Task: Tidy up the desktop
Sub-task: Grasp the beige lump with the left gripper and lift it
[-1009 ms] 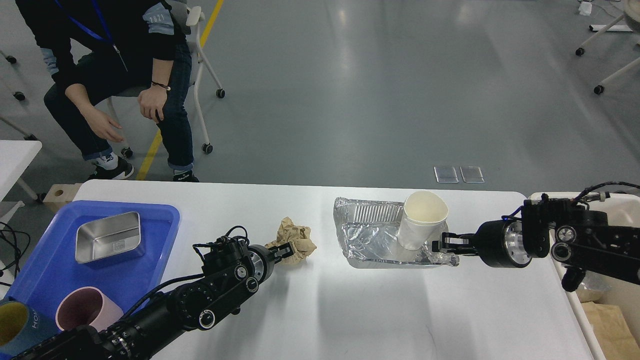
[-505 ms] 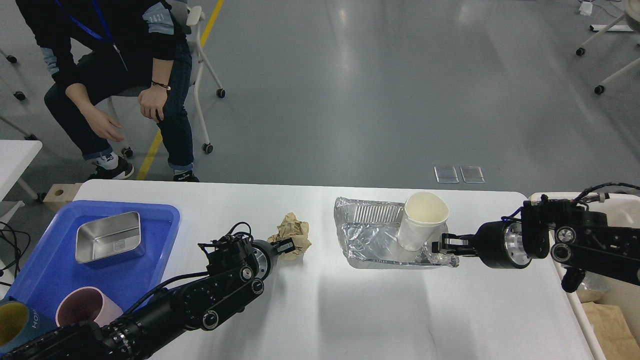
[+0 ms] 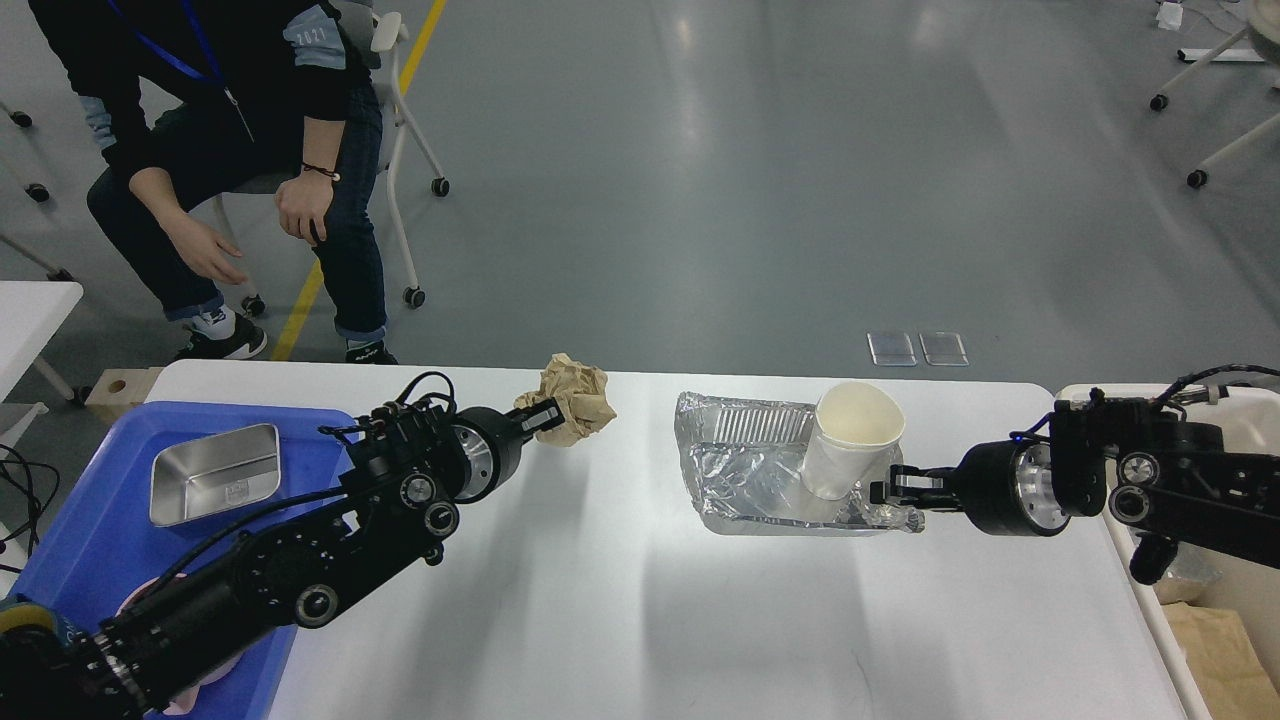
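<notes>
Near half of the large white rounded-corner desktop (image 3: 620, 620) lies bare between the two arms, with an open lane from the crumpled brown paper ball (image 3: 574, 398) across to the crinkled silver foil tray (image 3: 745, 470). Left side blocked by the blue plastic tray (image 3: 90, 540) holding a rectangular steel tin (image 3: 213, 472). Right side blocked by the foil tray, the white paper cup (image 3: 848, 440) standing in it, and the cream plastic bin (image 3: 1215, 610) off the desktop's right edge.

The left gripper (image 3: 543, 416) is raised and clamped on something, while the right gripper (image 3: 893, 490) reaches leftward, also raised, fingers pinched together.
</notes>
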Robot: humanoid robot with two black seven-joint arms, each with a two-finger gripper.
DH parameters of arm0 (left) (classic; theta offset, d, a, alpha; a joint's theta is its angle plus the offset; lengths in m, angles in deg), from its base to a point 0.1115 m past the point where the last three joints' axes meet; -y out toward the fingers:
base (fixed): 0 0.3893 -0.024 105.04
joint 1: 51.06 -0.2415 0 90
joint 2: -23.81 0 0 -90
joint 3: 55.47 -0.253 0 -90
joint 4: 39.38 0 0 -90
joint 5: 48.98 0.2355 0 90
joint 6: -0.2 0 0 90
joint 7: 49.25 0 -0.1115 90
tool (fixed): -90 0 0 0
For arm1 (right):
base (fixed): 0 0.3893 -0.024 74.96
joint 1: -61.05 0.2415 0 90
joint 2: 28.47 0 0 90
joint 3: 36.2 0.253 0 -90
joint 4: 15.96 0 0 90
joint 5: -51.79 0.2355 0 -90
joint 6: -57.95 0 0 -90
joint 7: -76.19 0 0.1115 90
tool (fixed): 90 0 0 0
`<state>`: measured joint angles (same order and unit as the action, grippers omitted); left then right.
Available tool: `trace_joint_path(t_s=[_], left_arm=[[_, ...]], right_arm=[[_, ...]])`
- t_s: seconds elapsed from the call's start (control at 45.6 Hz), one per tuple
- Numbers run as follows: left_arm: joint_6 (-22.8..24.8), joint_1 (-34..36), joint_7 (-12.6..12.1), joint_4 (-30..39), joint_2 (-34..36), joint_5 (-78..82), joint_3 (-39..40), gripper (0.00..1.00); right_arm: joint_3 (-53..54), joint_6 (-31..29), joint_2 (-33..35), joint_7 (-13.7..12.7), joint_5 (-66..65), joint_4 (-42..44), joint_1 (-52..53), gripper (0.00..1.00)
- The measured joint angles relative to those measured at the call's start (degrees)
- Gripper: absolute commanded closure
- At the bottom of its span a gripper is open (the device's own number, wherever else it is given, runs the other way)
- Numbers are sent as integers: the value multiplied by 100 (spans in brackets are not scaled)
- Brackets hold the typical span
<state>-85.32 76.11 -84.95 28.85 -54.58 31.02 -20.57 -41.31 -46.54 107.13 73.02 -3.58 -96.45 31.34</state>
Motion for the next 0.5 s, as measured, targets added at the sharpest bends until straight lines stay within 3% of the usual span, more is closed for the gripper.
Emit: trace_joint_path(t_s=[0.197,0.505], left_arm=[[271,-17,-263,862,634,-348,395,85],[1077,21,-307,1390,809,-524,1133,85]], right_arm=[[0,-16,-55,0,9,-79,1,100],[-61,-31,-374,7,30,-177,66,100]])
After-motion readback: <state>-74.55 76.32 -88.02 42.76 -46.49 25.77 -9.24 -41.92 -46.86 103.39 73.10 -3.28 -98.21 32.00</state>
